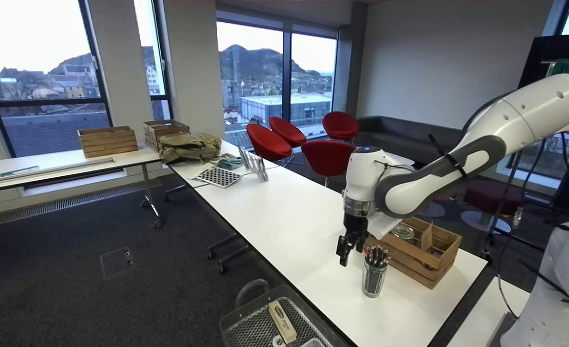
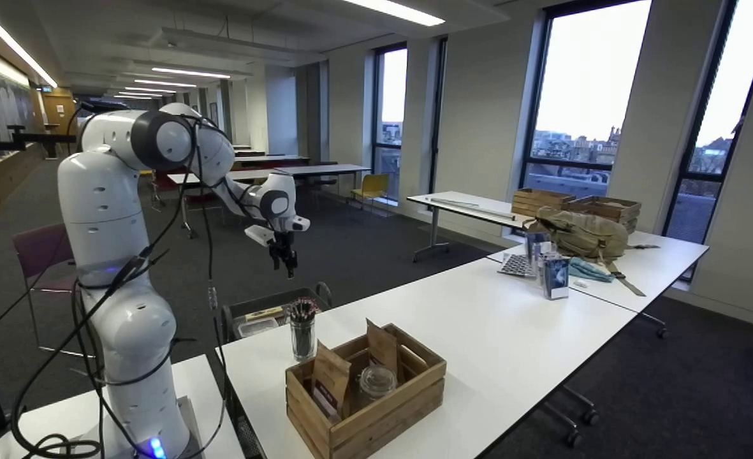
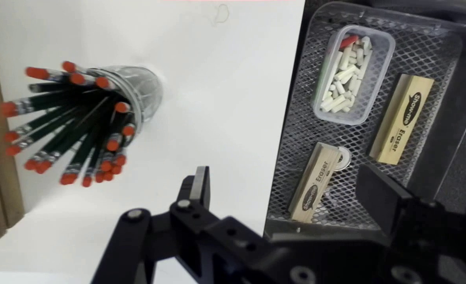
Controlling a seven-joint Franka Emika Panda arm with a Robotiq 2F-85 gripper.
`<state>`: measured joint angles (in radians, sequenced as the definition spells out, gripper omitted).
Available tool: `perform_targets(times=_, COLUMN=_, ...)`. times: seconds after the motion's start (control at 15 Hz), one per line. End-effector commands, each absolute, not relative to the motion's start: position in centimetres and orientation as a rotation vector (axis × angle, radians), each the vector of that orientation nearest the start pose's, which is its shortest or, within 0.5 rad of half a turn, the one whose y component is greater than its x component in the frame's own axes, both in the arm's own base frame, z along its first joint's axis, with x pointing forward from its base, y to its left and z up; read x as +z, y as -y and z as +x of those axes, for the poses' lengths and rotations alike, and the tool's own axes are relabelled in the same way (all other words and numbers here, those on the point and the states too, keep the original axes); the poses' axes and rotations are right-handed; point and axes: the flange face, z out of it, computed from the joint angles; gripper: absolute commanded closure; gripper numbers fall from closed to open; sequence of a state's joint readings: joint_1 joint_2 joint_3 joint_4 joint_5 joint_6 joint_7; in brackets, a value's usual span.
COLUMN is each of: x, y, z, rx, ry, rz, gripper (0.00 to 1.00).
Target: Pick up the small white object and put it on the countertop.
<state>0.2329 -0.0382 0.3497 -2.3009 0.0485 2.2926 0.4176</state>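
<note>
Black end effector [image 3: 286, 184]: spread super wide
Small white sticks [image 3: 346, 73]: in clear plastic tub [image 3: 378, 67]
Glossy white desk [image 3: 225, 118]: tub's left, wrist view

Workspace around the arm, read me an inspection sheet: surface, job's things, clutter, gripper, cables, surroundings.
Surface: countertop, glossy white; a thin curl on it, perhaps a hair.
Job's things: which small white object is meant is unclear; in the tray beside the countertop are a white ring and, in a tub, many white pieces.
Clutter: crate and glass of pencils on the countertop; bag farther along; two erasers in the tray.
Gripper: open, holding nothing, in the air.
Cables: black, running along the arm; some hang loose, others coil by its base.
Surroundings: red chairs, a sofa and windows.
</note>
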Motion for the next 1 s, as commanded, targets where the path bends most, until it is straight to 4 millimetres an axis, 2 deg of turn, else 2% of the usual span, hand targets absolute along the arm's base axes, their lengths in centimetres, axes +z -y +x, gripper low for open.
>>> perform_targets(times=0.0, x=32.9, y=-34.4, z=45.1, rx=0.101, ry=0.296, rz=-3.088, gripper=0.0)
perform_targets(times=0.27, x=28.6, y=-40.7, z=46.5, rx=0.213, ry=0.425, rz=-3.064, gripper=0.0)
perform_targets(times=0.4, x=27.1, y=-42.5, z=47.2, rx=0.307, ry=0.414, rz=-3.058, gripper=0.0)
perform_targets(times=0.6, x=25.9, y=-43.2, z=48.2, rx=0.442, ry=0.327, rz=-3.021, gripper=0.0)
perform_targets(times=0.73, x=26.1, y=-42.9, z=49.0, rx=0.512, ry=0.283, rz=-3.011, gripper=0.0)
perform_targets(times=0.8, x=25.1, y=-43.0, z=48.1, rx=0.434, ry=0.348, rz=-3.017, gripper=0.0)
perform_targets(times=0.93, x=24.9, y=-42.7, z=48.5, rx=0.443, ry=0.339, rz=-3.019, gripper=0.0)
